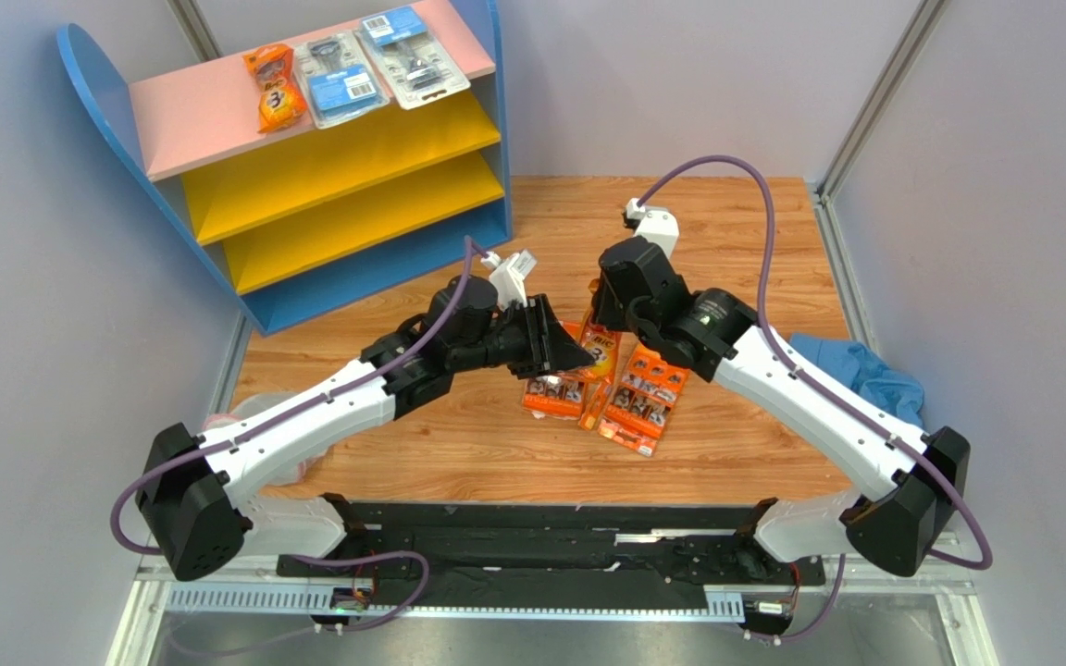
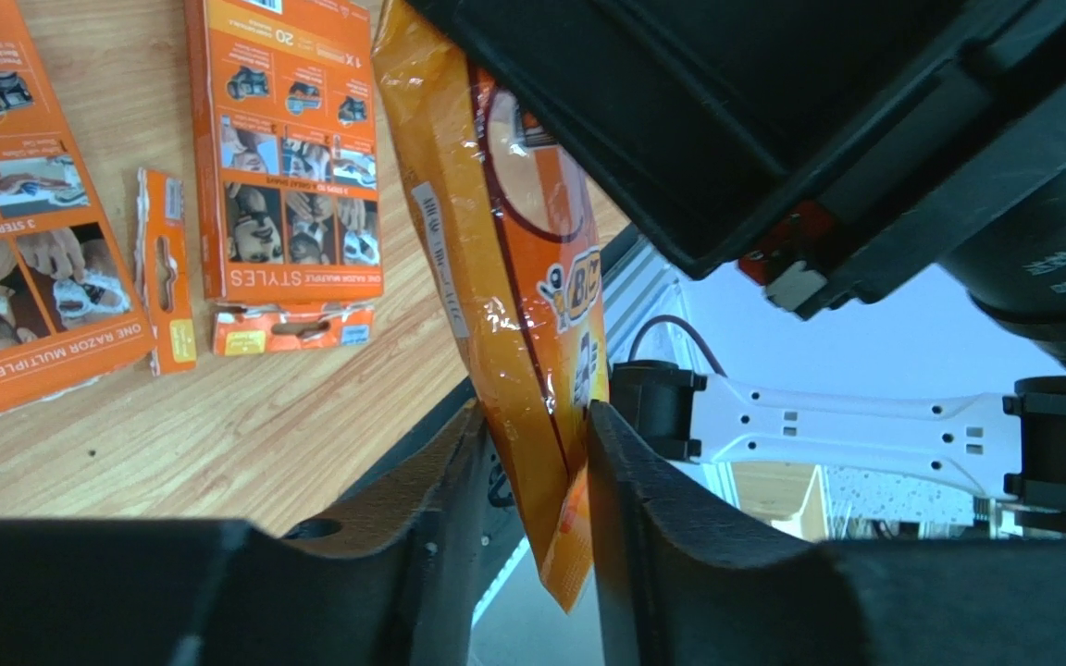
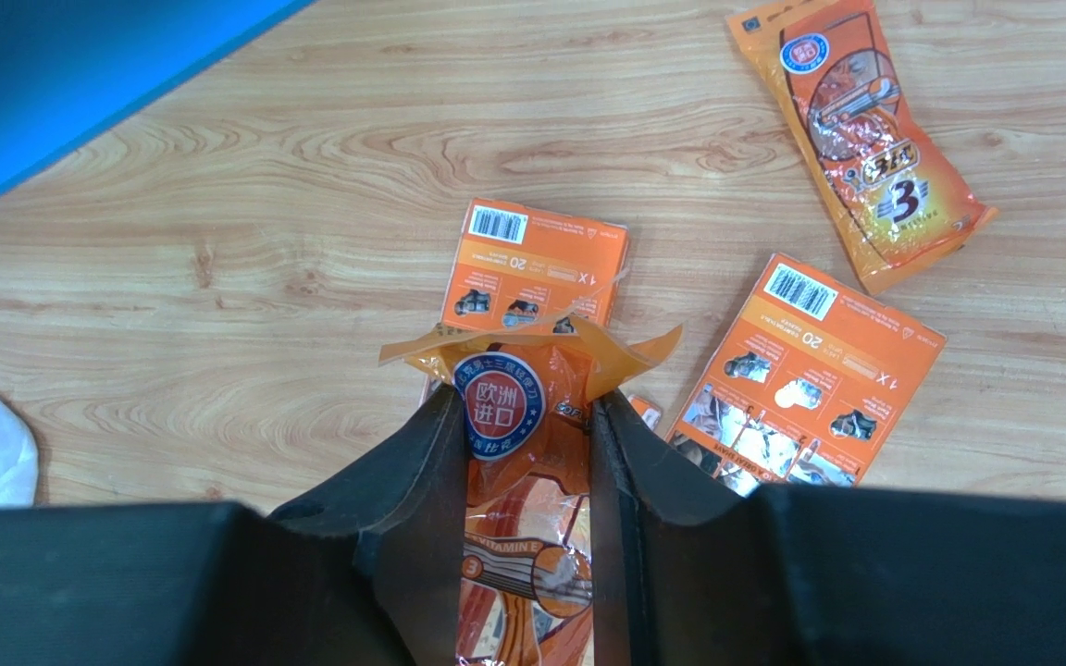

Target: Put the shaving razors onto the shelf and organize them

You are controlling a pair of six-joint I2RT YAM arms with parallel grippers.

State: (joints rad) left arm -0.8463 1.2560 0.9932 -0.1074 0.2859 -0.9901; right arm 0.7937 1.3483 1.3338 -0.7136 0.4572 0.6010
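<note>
The right gripper [image 3: 525, 451] is closed narrow on one end of a small orange plastic bag of razors [image 3: 522, 403], whose flared seal pokes out past the fingertips. The left gripper [image 2: 539, 458] pinches the same bag's opposite end, so the pack hangs between the two arms above the wooden table [image 1: 567, 222]. The bag looks light and limp. Its thin, crinkly film is probably slick and folds under the pads, so a hold on the flat sealed margin, or across the stiffer razor handles inside, should be surer than one on the loose middle; breakage seems unlikely. Flat on the table just beyond it lie a wide orange cardboard razor card [image 3: 536, 264] and a second orange card [image 3: 810, 368]. Both look stiff and light and lie flush with the wood, so an edge is the likely place to take them. A second orange bag [image 3: 859, 132] lies near them. Farther off stands the three-tier shelf with blue side panels [image 1: 372, 278]; its pink top board [image 1: 191, 125] carries a third orange bag [image 1: 272, 86], a clear blister pack with blue-grey backing [image 1: 337, 77] and a second blister pack [image 1: 414, 49], both rigid and smooth. That makes three bags, two cards and two blisters, seven packs in all: three shelved, three on the table, one in the air. A blue cloth [image 1: 859, 372] lies at the table's right edge
</note>
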